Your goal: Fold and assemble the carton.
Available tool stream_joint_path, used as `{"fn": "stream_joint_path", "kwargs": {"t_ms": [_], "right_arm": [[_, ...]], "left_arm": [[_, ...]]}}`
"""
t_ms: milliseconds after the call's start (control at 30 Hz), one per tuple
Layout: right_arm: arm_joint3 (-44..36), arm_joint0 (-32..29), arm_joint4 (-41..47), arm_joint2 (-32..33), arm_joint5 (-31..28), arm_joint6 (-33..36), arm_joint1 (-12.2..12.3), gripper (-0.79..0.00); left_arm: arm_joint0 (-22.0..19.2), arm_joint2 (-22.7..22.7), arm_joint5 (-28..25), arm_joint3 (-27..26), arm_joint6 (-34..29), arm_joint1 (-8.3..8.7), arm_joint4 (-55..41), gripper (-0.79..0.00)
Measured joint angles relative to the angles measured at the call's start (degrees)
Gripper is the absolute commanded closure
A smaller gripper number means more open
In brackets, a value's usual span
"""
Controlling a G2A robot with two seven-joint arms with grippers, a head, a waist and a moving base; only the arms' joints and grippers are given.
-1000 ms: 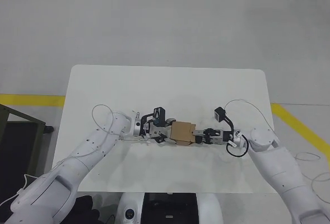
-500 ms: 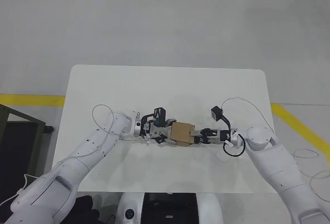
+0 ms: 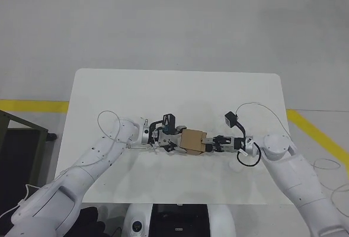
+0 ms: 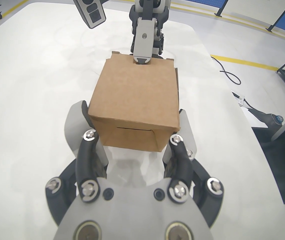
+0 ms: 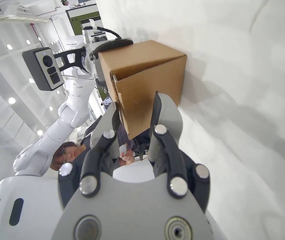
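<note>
A brown carton [image 3: 193,141] is held above the white table [image 3: 133,95], between the two arms. My left gripper [image 4: 132,111] is shut on the carton [image 4: 137,96], one finger against each side of its near end, where a tucked flap with a slot faces the camera. My right gripper [image 5: 135,101] is at the opposite end with its fingers apart. One finger lies at the top edge of the carton [image 5: 145,76], the other in front of the end flap, which stands slightly ajar. From the left wrist view, the right gripper [image 4: 141,61] touches the far top edge.
Both arms lie low over the table's middle, the left gripper [image 3: 173,141] and right gripper [image 3: 210,143] meeting at the carton. A white cable [image 3: 257,109] loops over the right arm. Bare tabletop lies beyond the carton and on both sides.
The right wrist has shifted slightly toward the carton and is still moving. The carton and the left gripper have kept still.
</note>
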Motion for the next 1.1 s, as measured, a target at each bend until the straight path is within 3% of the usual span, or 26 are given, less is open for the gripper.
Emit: {"fn": "stream_joint_path", "kwargs": {"t_ms": [167,400,467,833,1067,1100], "right_arm": [[-2.4,-1.2,-0.6,1.4,0.7,-0.2,0.5,-0.209],[-4.5,-2.6,-1.3,2.9,1.3,-0.4,1.1,-0.022],[-4.8,-2.8,-1.4,2.9,0.9,-0.5,1.2,0.000],[-4.1,-1.5,-1.4,1.0,0.5,-0.6,0.6,0.000],[-3.7,-1.4,-1.2,1.5,0.0,-0.7,0.7,-0.077],[-3.9,-1.7,-1.3,2.0,0.0,-0.8,0.9,-0.117]], "left_arm": [[-0.1,0.1,0.0,0.1,-0.1,-0.05,-0.1,-0.536],[-0.3,0.2,0.0,0.2,-0.3,-0.10,-0.2,-0.539],[-0.3,0.3,0.0,0.2,-0.3,-0.10,-0.2,-0.536],[-0.5,0.5,0.0,0.1,-0.4,-0.05,-0.3,-0.539],[-0.7,0.6,0.0,0.3,-0.5,-0.05,-0.5,-0.548],[-0.7,0.6,0.0,0.4,-0.5,-0.06,-0.6,-0.545]]}}
